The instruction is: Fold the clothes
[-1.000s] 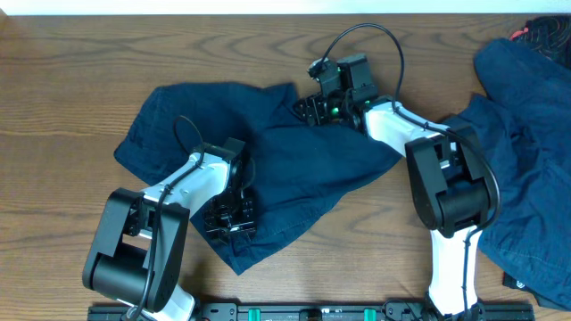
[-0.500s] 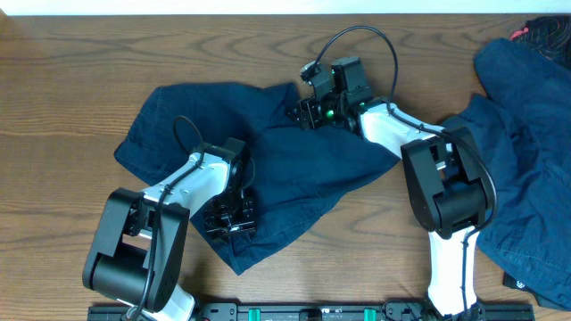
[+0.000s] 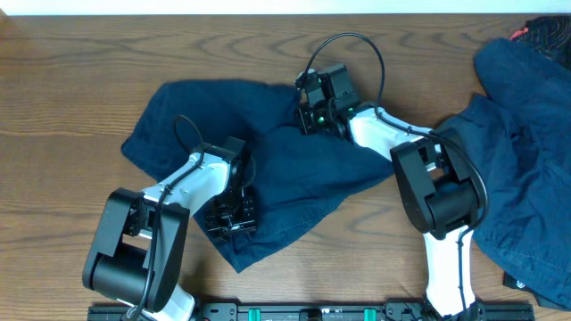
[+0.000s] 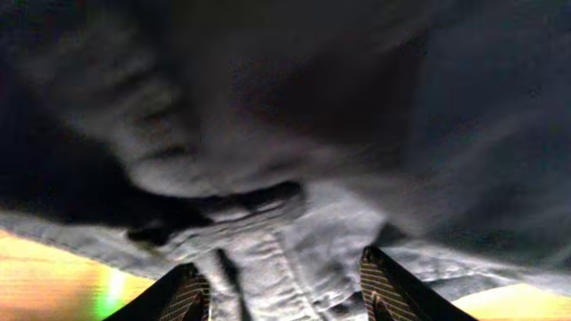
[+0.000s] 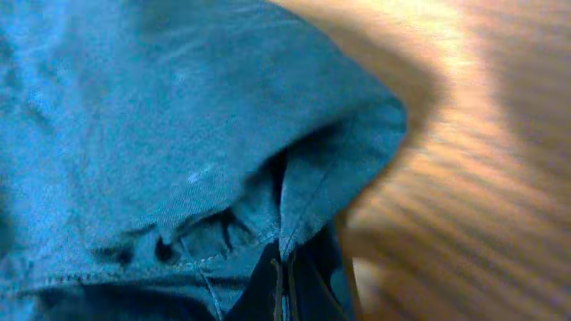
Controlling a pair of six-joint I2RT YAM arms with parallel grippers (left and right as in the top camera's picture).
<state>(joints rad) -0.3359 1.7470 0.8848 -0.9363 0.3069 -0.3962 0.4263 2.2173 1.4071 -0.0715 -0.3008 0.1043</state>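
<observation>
The clothes in work are dark navy shorts, spread crumpled across the middle of the table. My left gripper rests on their lower left part. In the left wrist view its fingers stand apart, open, with a stitched seam of the shorts lying between them. My right gripper is at the shorts' top edge. In the right wrist view its jaws are shut on a folded hem of the shorts, lifted a little above the wood.
More navy clothes lie heaped at the right side of the wooden table. A dark object with red sits in the far right corner. Bare wood shows beside the pinched hem.
My right gripper has shut on the hem at the shorts' top edge. The left arm has not moved.
</observation>
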